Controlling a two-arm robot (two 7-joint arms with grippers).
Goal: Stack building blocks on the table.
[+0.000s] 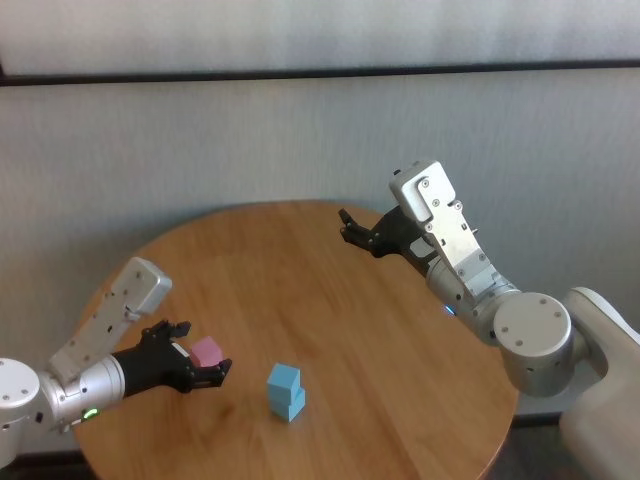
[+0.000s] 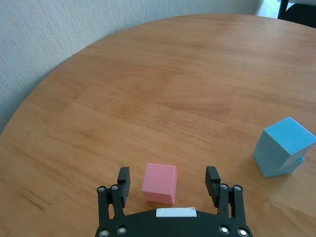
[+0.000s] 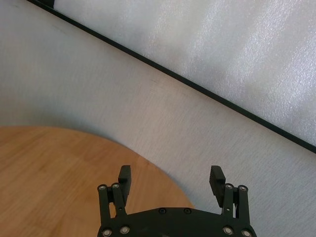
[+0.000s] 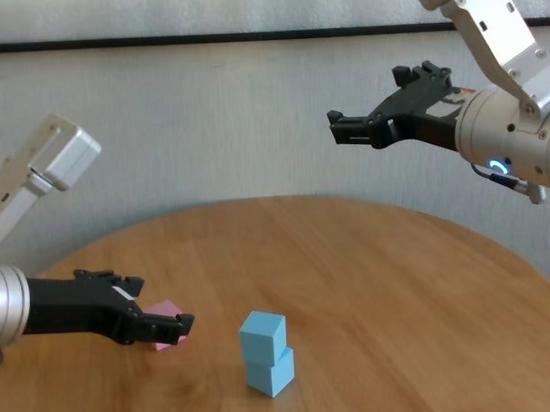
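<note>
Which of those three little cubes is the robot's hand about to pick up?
The pink block. It sits on the table between the open fingers of the left gripper; the two light blue blocks are stacked farther off, untouched.

Two-block stack (image 1: 286,390) right of single block (image 1: 207,351).

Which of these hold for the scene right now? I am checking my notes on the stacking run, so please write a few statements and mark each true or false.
1. The two light blue blocks are stacked on the table. True.
2. The pink block sits on top of the stack. False: it lies on the table, apart from the stack.
3. The left pincer is open around the pink block. True.
4. The right pincer holds a block. False: it is open, empty and raised.
</note>
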